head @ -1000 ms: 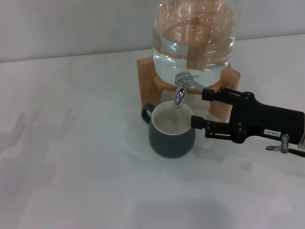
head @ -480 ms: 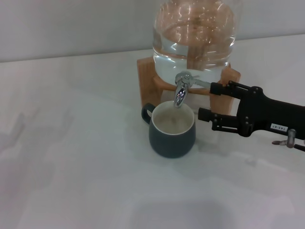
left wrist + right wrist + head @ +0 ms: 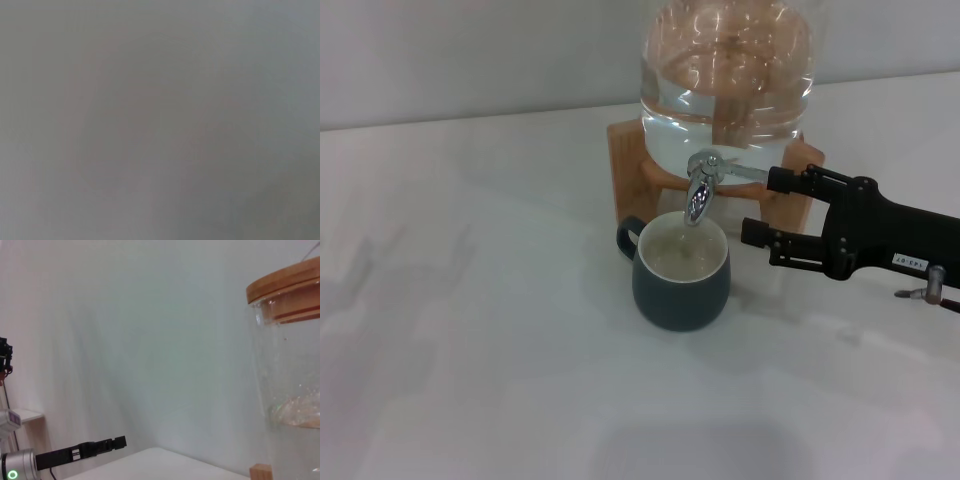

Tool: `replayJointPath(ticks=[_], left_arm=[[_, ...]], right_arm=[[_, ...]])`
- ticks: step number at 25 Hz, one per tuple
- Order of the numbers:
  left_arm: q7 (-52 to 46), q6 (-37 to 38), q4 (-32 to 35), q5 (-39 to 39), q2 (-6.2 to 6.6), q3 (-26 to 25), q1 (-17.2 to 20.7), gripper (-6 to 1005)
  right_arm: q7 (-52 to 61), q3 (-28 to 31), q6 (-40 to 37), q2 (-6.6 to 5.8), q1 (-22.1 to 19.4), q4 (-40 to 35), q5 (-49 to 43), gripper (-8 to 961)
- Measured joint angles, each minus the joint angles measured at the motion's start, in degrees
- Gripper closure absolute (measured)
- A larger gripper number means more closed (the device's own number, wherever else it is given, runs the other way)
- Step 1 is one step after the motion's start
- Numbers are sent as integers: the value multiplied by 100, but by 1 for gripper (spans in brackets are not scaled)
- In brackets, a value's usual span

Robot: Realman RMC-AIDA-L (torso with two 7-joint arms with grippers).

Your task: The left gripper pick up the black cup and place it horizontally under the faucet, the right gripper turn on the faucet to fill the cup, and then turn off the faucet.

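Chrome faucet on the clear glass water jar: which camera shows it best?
The head view: the chrome faucet hangs over the dark rounded cup, its lever toward the right gripper. The right wrist view shows the jar's upper wall; the left wrist view shows nothing recognisable.

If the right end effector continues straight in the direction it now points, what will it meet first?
Probably the faucet. The right end effector is open and points across toward it; the upper finger already lies at the end of the thin lever, while the lower one points just above the black cup. Depth is uncertain.
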Motion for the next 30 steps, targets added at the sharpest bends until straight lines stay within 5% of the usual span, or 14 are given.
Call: replayJointPath(ticks=[18, 30], left_arm=[[-6, -3, 72, 0, -10, 9, 58, 273], [-21, -11, 227, -1, 4, 34, -2, 275]], right_arm=[[44, 108, 151, -12, -61, -20, 17, 99], [108, 2083, 763, -41, -558, 93, -458, 99]])
